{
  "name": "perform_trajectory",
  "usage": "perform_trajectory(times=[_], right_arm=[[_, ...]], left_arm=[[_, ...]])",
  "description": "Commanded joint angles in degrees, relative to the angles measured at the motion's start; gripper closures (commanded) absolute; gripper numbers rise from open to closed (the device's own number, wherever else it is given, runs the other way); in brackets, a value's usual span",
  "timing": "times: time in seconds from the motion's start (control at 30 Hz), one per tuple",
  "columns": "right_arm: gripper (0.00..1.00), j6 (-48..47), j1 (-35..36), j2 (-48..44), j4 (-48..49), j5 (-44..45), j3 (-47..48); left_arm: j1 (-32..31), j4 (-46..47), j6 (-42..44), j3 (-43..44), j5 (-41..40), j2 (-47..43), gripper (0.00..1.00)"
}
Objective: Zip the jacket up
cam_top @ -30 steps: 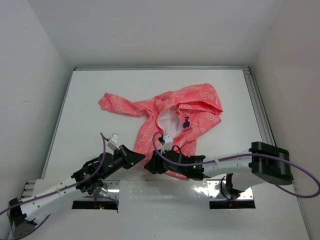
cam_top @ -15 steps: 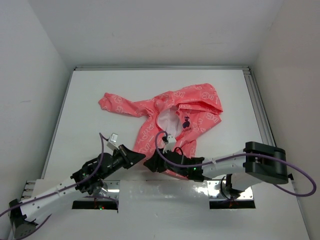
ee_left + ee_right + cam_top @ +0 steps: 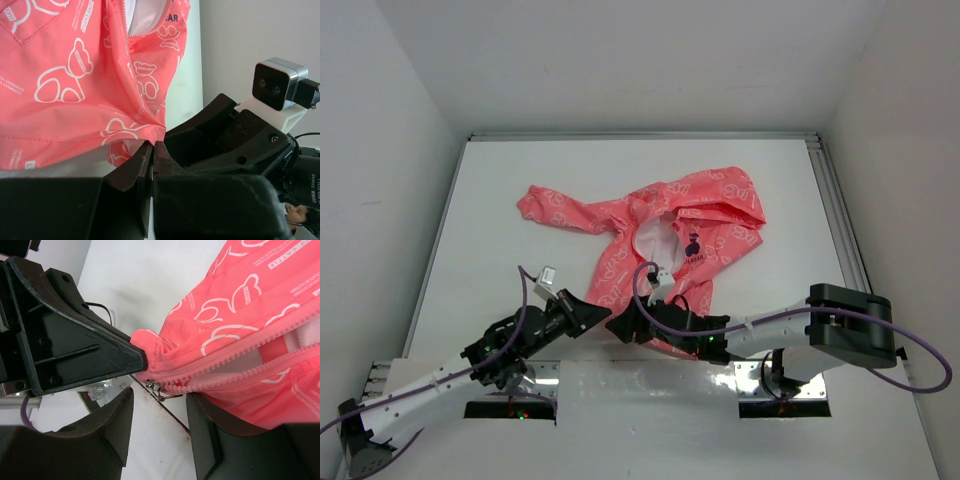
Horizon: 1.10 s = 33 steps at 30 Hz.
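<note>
Jacket (image 3: 650,225): lying on the desk (image 3: 500,200) at centre frame in the top view, zipper gaping open above its lower hem.
Left fingers (image 3: 135,172): pressing together, pinching the hem corner (image 3: 150,131) beside the zipper's foot.
Right fingers (image 3: 105,425): spreading wider than a second ago, straddling the zipper slider (image 3: 154,386) without touching it.
Change: the right arm's elbow is sitting slightly further left than before; the jacket is lying unchanged.
Meaning: probably lining up on the slider; zipping is not yet starting.

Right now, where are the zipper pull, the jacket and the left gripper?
zipper pull (image 3: 159,388), right wrist view, its metal slider.
jacket (image 3: 616,262), top external view, its front panel.
left gripper (image 3: 152,150), left wrist view, between its fingertips.
</note>
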Motion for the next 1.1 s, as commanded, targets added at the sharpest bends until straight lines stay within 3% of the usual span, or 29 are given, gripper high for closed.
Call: perform_trajectory(times=[0.0,0.17,0.37,0.6,0.73,0.83,1.07], right_arm=[[0.54,-1.85,0.22,0.73,4.98,0.26,0.77],[0.54,-1.94,0.22,1.26,4.45,0.43,1.39],[0.63,-1.32,0.22,1.09,1.91,0.69,1.74],[0.86,-1.94,0.22,-1.55,-1.52,2.90,1.74],[0.95,-3.08,0.30,-4.88,-4.68,4.47,1.21],[0.98,-4.05,0.30,-6.82,-12.66,5.35,2.79],[1.00,-5.46,0.30,-9.99,-15.94,5.35,2.71]], left_arm=[[-0.15,1.75,-0.22,-1.03,1.46,0.09,1.00],[-0.15,1.49,-0.49,-0.95,1.20,-0.70,1.00],[-0.15,1.48,0.13,-0.69,0.76,-0.79,1.00],[-0.15,-1.14,0.30,-0.69,-0.46,-2.10,1.00],[-0.15,-3.44,1.89,1.07,-1.18,-1.58,1.00],[-0.15,-5.90,2.68,1.26,-1.88,-2.36,1.00],[-0.15,-6.08,2.07,-0.15,-2.23,-5.97,1.00]])
